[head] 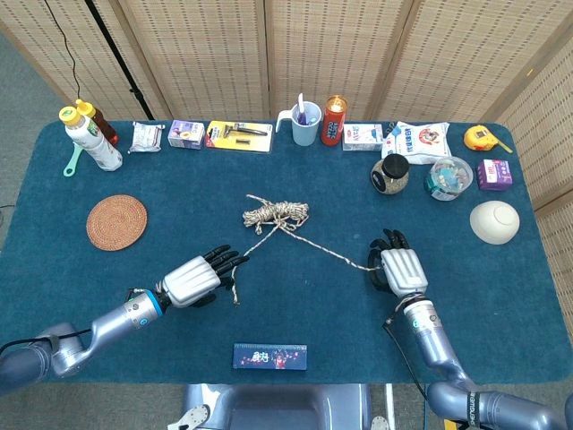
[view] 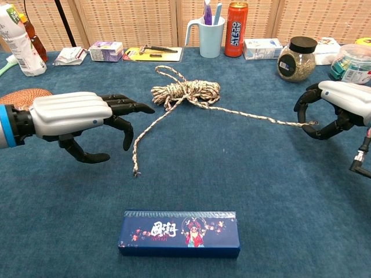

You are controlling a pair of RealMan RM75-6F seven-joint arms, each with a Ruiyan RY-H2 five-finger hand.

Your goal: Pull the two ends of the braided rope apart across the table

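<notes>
Counter: blue cloth-covered counter [head: 501,296] fills both views and carries everything below.
Left hand: silver-and-black left hand [head: 199,278], lower left of centre in the head view, fingers spread and holding nothing; fingertips just beside the near rope end, contact not confirmed.
Right hand: silver-and-black right hand [view: 339,110], right edge of the chest view, fingers curled round the far rope end; the end appears pinched, strand running taut-ish toward the coil.
Task item: beige braided rope [head: 276,215], bundled coil at frame centre; one tail trails down to lower centre-left, the other runs right into the right hand. Coil not yet drawn out.
Step in hand: judged to be the left hand's approach to the free tail.
Advice: lower onto the tail close to its tip, pinch firmly, then draw both hands outward low along the counter and evenly, so the coil unwinds without snagging or dragging toward the back-row items.
Containers: light blue plastic mug [head: 304,126], top centre, holds what looks like a toothbrush; clear glass jar with black lid [head: 390,173], upper right, holds brownish granules; clear lidded plastic tub [head: 448,177] beside it, contents mixed, unidentifiable; white bowl [head: 494,221], right edge, seems upturned, contents not visible.
</notes>
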